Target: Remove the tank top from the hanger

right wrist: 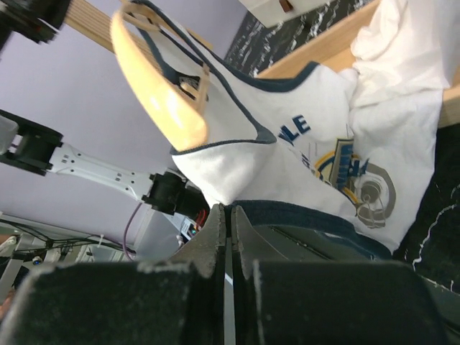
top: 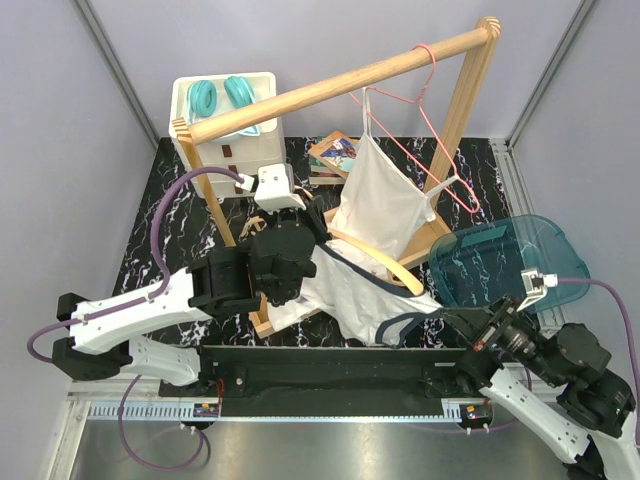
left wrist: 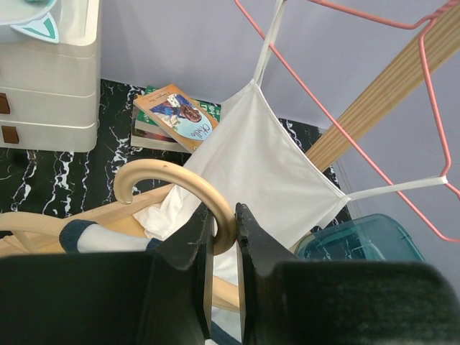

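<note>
Wooden rail (top: 340, 80) runs diagonally across upper centre. Pink wire hanger (top: 445, 150) hooked on it at upper right, white camisole (top: 385, 205) hanging from it. Centre: left gripper (top: 312, 222) at hook end of wooden hanger (top: 385, 265); navy-trimmed tank top (top: 340, 295) draped below. Right gripper (top: 458, 320), lower right, at tank top's edge. Teal bin (top: 510, 255) at right. White drawers (top: 225, 120) upper left.

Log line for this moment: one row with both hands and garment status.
left hand: shut on wooden hanger hook | right hand: shut on tank top navy edge | tank top: strap over hanger, not yet off
</note>
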`<state>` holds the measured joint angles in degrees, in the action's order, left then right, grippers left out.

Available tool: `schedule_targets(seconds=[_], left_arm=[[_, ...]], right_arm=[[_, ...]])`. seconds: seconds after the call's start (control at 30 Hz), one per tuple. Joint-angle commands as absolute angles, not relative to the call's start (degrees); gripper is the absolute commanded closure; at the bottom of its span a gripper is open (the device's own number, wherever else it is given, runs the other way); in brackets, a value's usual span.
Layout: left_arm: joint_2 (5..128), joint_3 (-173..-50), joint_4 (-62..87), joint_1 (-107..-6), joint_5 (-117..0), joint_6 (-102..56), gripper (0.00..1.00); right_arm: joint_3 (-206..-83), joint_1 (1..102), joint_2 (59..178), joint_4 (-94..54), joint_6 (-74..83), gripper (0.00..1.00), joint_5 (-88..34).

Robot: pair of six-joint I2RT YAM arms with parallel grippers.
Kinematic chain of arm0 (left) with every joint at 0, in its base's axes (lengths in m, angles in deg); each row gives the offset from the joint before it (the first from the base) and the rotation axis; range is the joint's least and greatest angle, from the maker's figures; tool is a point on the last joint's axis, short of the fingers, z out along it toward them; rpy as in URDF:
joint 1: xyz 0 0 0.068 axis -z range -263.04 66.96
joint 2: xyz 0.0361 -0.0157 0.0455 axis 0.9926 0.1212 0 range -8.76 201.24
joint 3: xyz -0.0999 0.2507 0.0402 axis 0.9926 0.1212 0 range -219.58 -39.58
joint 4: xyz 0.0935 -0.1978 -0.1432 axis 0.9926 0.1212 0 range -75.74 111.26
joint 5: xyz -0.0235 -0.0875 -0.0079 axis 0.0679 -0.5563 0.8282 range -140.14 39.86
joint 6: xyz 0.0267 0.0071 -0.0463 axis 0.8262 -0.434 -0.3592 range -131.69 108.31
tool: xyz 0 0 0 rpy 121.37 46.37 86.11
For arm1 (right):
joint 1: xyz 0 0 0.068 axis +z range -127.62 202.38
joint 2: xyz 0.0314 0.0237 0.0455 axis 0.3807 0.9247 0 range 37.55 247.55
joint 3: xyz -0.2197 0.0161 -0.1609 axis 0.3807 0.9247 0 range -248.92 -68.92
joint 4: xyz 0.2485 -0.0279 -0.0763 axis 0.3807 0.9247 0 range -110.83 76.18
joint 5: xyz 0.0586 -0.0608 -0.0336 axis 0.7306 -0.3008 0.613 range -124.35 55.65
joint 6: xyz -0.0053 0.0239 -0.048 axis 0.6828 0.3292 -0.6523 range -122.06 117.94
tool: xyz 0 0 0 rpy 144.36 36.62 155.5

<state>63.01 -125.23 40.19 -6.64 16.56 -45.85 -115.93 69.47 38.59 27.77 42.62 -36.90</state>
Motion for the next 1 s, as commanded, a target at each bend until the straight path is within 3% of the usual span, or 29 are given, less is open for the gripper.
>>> schedule_targets(seconds=[0.0, 0.27, 0.6, 0.97], left_arm=[[62.96, -128.44, 35.62, -6.58, 20.61, -46.50, 1.00], [62.70, -128.62, 35.18, -6.58, 19.92, -46.67, 1.00], [58.22, -124.23, 34.30, -6.66, 1.13, -52.12, 1.00], [48.21, -116.94, 32.98, -6.58, -15.58, -50.72, 1.00]], right_arm=[[-113.67, 69.75, 38.43, 29.71, 44.17, 1.00, -37.69], [-113.75, 69.84, 38.87, 31.11, 45.31, 1.00, -40.14], [-114.19, 69.75, 59.32, 26.30, 43.21, 1.00, -37.26], [-111.03, 69.75, 70.41, 13.56, 43.02, 1.00, -34.53]])
